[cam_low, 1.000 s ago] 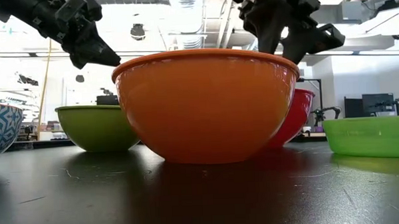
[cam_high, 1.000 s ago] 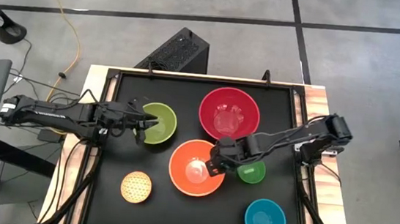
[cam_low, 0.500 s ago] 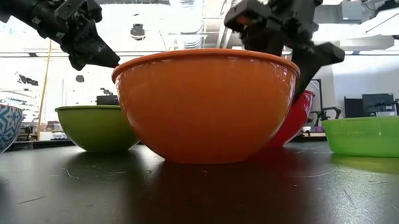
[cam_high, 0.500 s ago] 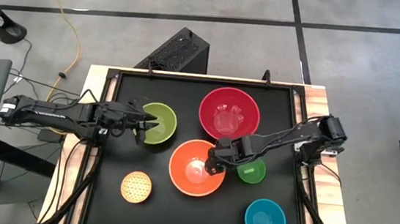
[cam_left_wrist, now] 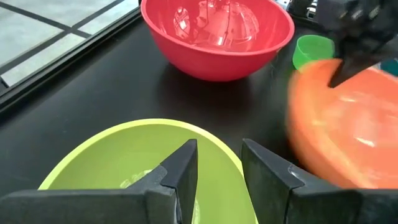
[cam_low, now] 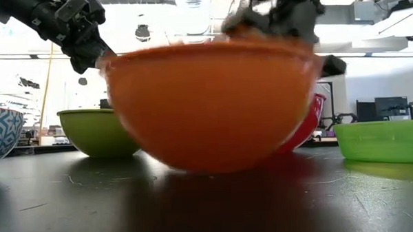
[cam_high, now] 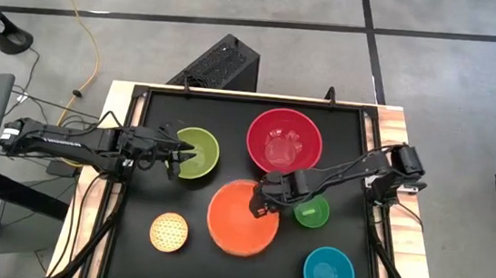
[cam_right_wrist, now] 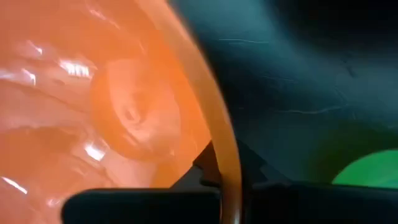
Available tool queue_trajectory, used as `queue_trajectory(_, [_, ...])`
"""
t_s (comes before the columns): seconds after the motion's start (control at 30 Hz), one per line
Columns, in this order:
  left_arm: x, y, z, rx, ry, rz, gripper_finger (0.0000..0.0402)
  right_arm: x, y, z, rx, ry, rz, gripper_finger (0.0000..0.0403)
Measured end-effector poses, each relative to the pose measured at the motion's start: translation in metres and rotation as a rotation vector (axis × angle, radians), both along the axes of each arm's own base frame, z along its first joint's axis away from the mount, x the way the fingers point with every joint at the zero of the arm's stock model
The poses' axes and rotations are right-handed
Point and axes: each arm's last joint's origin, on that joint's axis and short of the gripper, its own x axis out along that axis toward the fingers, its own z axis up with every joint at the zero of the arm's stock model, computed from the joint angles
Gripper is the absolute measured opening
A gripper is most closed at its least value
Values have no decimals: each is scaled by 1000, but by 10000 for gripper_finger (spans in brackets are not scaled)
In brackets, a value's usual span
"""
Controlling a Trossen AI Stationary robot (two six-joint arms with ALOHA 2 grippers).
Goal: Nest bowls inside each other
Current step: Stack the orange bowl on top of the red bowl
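The orange bowl [cam_high: 235,222] stands in the middle of the black table, blurred in the low view [cam_low: 206,106]. My right gripper [cam_high: 262,204] is shut on its rim. The red bowl [cam_high: 284,141] stands on its base behind it, and the small bright green bowl [cam_high: 311,212] sits just to its right. Teal bowl [cam_high: 328,273] is at the near right, dotted yellow bowl [cam_high: 169,232] at the near left. My left gripper [cam_high: 176,153] hovers open above the left rim of the lime green bowl [cam_high: 199,151], with a clear gap between its fingers [cam_left_wrist: 186,165]. My right gripper has the orange bowl's rim [cam_right_wrist: 227,168] on the side toward the red and small green bowls. One finger is inside the bowl and one outside. The fingers come steeply from above, pointing down. I cannot tell whether the bowl's base is on the table.
A raised frame [cam_high: 252,97] runs around the table. The small green bowl sits right beside my right gripper, and the red bowl close behind it. Bare table shows between the dotted yellow and orange bowls and along the near edge.
My right gripper has sunk onto the orange bowl's rim and shut on it. The orange bowl has shifted a little toward the table's near edge and shows blurred. My left gripper has stayed above the lime green bowl.
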Motion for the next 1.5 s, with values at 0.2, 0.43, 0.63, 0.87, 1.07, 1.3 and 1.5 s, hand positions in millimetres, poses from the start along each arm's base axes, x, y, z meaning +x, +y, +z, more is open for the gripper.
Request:
queue_trajectory(0.2, [0,-1,0,-11,3,-26,112,-16,-8,37,70,-106,21,16])
queue_trajectory(0.43, [0,-1,0,-36,-4,-23,112,-52,-36,99,38,-327,16,15])
queue_trajectory(0.63, [0,-1,0,-56,-9,-27,112,-83,-90,129,-175,-413,-128,14])
queue_trajectory(0.87, [0,-2,0,-95,-17,-40,112,-98,-158,121,-249,-287,-203,14])
queue_trajectory(1.07, [0,-2,0,-120,-24,-29,112,-95,-196,97,-223,-137,-170,14])
queue_trajectory(1.3, [0,-2,-1,-141,-22,-14,112,-86,-226,66,-173,-15,-158,14])
queue_trajectory(1.5, [0,-2,-2,-168,-20,0,112,-79,-236,47,-148,55,-122,14])
